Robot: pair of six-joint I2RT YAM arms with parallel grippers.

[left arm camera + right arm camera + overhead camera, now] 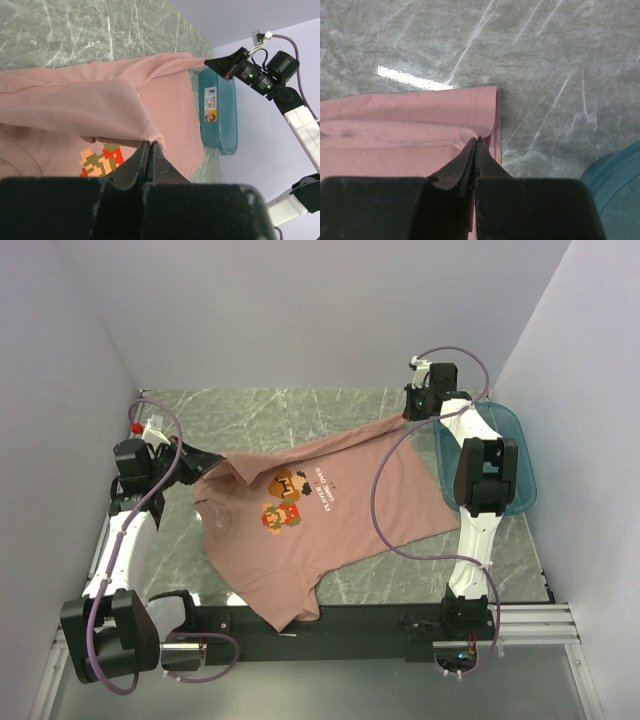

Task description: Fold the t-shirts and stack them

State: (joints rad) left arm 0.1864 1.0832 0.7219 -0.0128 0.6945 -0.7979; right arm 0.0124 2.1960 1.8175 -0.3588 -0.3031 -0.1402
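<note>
Since both end effectors are clenched on cloth, the shirt (320, 530) is held at two points and otherwise lies print-up on the desk (250, 410).

Left end effector (149, 149): jaws pinched together on a hemmed edge, likely a sleeve. A flap of fabric is doubled over just above the print (100, 161).

Right end effector (476, 144): jaws pinched on a seamed edge at the bottom hem, at the far right of the garment. It is near the tub (222, 130) but apart from it.

Top view: the upper edge is drawn into a fairly straight line between the two grips. The lower part spreads toward the near desk edge, with one corner overlapping the arm rail.

Handling, as judged: light, limp cotton with no stiffness. It will drape and crease wherever unsupported, and will drag across the stone rather than slide as a sheet. Not fragile. Thin pinches may slip under a hard pull.

Best holds: hems, sleeve cuffs and shoulder seams, where doubled cloth gives the jaws bulk. Both grips should travel together so the edge stays taut.
</note>
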